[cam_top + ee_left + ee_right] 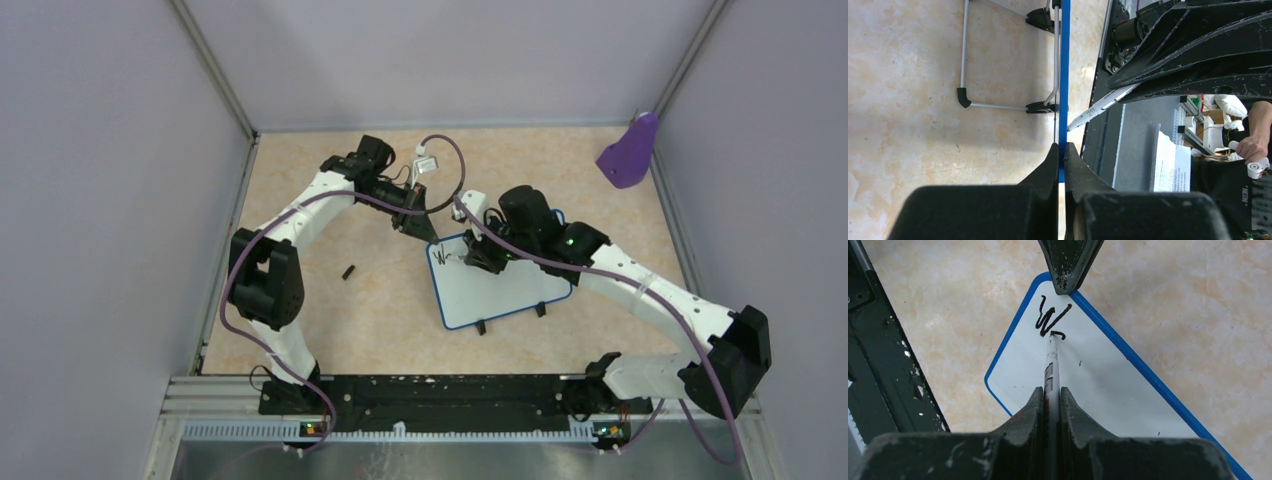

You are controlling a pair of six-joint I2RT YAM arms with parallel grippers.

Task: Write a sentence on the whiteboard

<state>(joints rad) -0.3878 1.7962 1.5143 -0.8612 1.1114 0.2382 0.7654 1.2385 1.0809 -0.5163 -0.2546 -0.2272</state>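
Note:
The whiteboard (500,290) stands tilted on its legs on the table, white with a thin blue rim (1064,75). My left gripper (1062,147) is shut on the rim at the board's far left corner; its fingertips (1068,270) show at the top of the right wrist view. My right gripper (1051,392) is shut on a white marker (1051,365), whose tip touches the board. Of the sentence (1050,320), a black "W" and a short hooked stroke beside it are on the board. In the top view the right gripper (470,258) hovers over that same corner, beside the left gripper (425,232).
A purple scoop-shaped object (630,152) leans at the far right corner. A small black cap (348,271) lies on the table left of the board. The board's two black feet (481,327) point toward the black base rail (420,395). Grey walls enclose the table.

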